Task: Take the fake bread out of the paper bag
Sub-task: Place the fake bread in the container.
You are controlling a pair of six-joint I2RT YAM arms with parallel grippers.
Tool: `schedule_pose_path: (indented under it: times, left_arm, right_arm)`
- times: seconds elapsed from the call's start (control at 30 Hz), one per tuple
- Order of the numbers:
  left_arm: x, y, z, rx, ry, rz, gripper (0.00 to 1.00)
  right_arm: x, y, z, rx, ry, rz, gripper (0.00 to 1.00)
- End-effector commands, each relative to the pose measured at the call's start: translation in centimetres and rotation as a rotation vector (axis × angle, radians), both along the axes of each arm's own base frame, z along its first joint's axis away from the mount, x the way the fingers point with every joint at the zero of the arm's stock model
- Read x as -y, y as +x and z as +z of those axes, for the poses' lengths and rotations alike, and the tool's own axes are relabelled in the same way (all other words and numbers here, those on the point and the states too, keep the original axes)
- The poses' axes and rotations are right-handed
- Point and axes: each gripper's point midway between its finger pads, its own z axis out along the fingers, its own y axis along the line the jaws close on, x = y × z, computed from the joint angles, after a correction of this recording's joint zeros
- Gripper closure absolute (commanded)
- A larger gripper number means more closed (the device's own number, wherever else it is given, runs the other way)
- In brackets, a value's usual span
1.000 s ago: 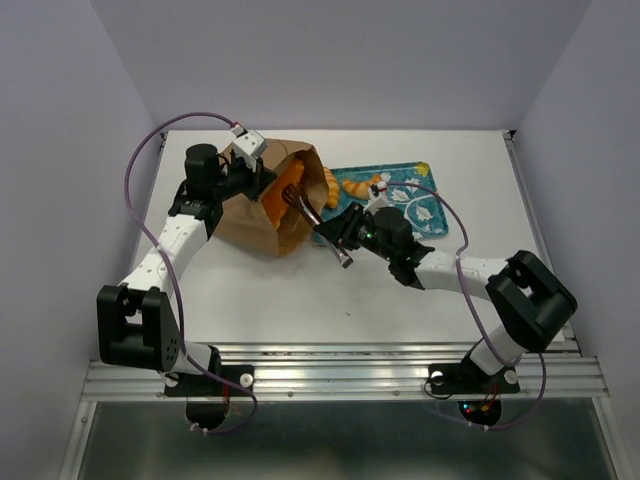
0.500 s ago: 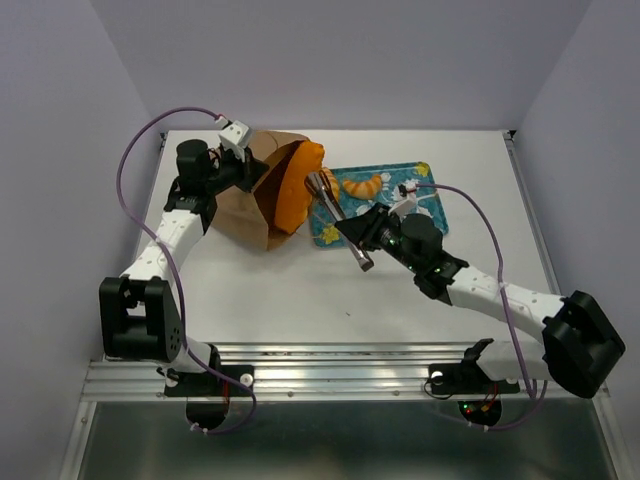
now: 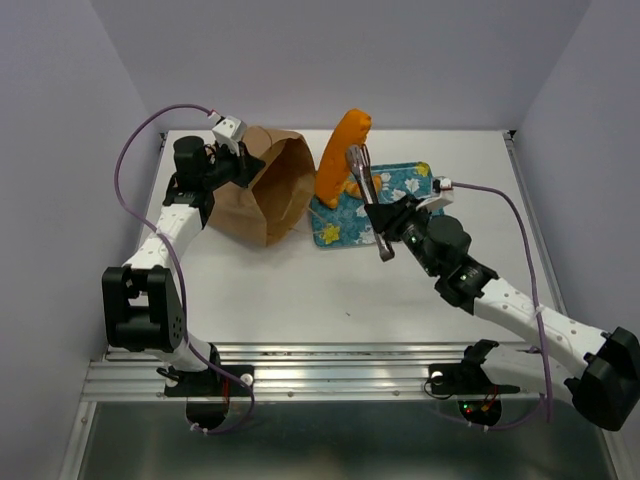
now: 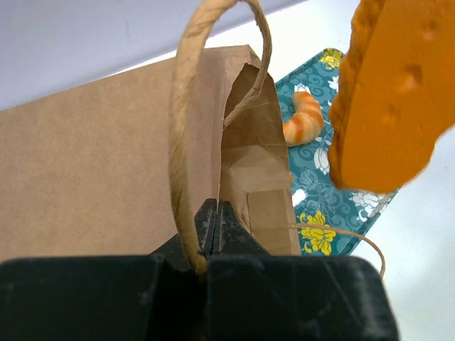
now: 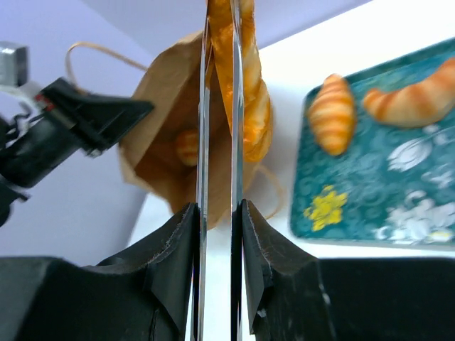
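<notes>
The brown paper bag [image 3: 262, 195] lies on its side, mouth facing right. My left gripper [image 3: 236, 166] is shut on its rim by a string handle [image 4: 183, 128]; the bag fills the left wrist view [image 4: 106, 156]. My right gripper [image 3: 386, 238] is shut on metal tongs [image 3: 362, 178] that clamp the long braided loaf [image 3: 341, 152], held up in the air between the bag's mouth and the teal tray [image 3: 415, 190]. The loaf also shows in the right wrist view [image 5: 250, 92]. Two croissants [image 5: 333, 114] [image 5: 409, 99] lie on the tray. A round bun [image 5: 186, 146] sits inside the bag [image 5: 153, 131].
The teal floral tray [image 5: 370, 192] lies right of the bag, its far left corner under the loaf. A loose string handle [image 4: 341, 233] trails from the bag's mouth toward the tray. White tabletop [image 3: 330, 290] lies in front of both.
My right gripper has drawn the tongs and loaf out of the bag, up and to the right, above the tray's left edge. The left gripper still holds the bag's rim.
</notes>
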Motion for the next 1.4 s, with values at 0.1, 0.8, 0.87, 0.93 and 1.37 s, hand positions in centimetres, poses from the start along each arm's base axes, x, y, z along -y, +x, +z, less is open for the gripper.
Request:
schedule_pose_path:
  times: [0.1,0.8,0.87,0.93,1.37]
  left_arm:
    - [-0.2,0.0,4.0,0.116,-0.017,0.006,1.00]
    - [-2.3,-3.4,4.2,0.151,-0.027,0.150,1.00]
    - [-2.4,-3.6,4.2,0.152,-0.026,0.156,1.00]
    - [-2.6,-3.9,4.2,0.156,-0.025,0.171,1.00]
    - [-3.3,-5.0,3.5,0.142,-0.037,0.220,1.00]
  right_arm:
    - [5.5,5.1,9.4,0.235,-0.248,-0.311,0.99]
    - [7.3,12.5,10.0,0.832,-1.635,-0.136,0.99]
    - [7.4,12.3,7.7,0.821,-1.687,-0.089,0.99]
    - [7.9,11.7,6.9,0.827,-1.736,-0.075,0.99]
    - [10.9,8.1,-1.4,0.696,-1.973,0.175,0.99]
